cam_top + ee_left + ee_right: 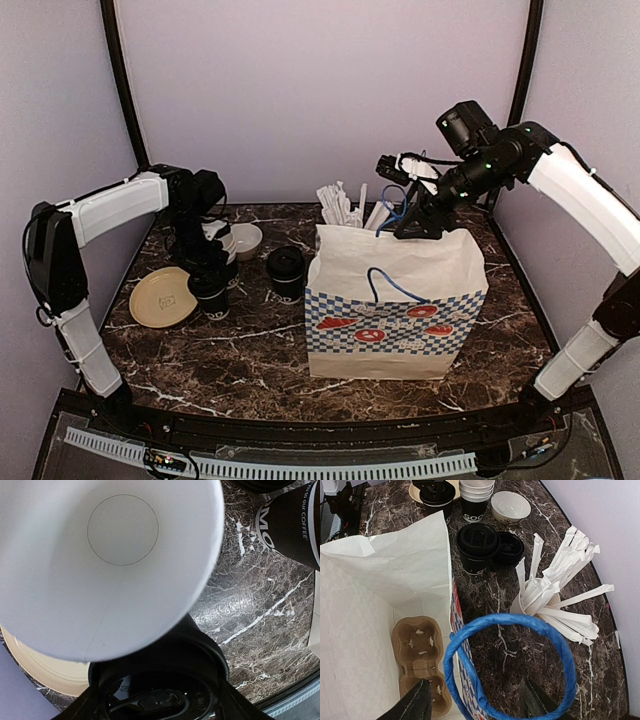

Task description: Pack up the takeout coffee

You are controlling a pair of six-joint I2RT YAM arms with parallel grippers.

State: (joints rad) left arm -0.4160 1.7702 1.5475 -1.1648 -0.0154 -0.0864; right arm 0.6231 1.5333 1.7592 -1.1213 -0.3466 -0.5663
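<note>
On the right side of the table, the right gripper (412, 228) hangs over the open mouth of the paper bag (395, 320). Its fingers stand well apart, and the bag's blue handle (510, 622) loops up between them, raised off the rim. Just where the cord bears on the fingers is cut off at the bottom of the wrist view.

Over on the left, the left gripper (210, 283) is down over the takeout coffee (213, 300), which stands upright at the right edge of the cream plate (160, 298). One finger sits on each side of the black lid. Whether they press on it or only flank it cannot be told.

The white inside of the stack of lidless cups (100, 555) fills most of the left wrist view and hides the cup wall below the lid. Deep in the bag lies a brown cup carrier (420, 650), with its near end cut off.

Dark marble with white veins covers the table (250, 370), and lilac walls (320, 80) close it in. A bundle of wrapped straws (555, 595) stands behind the bag. Left of them sits a second lidded cup (477, 545), touching a low stack of lids (512, 547). A small white bowl (510, 506) lies beyond.
</note>
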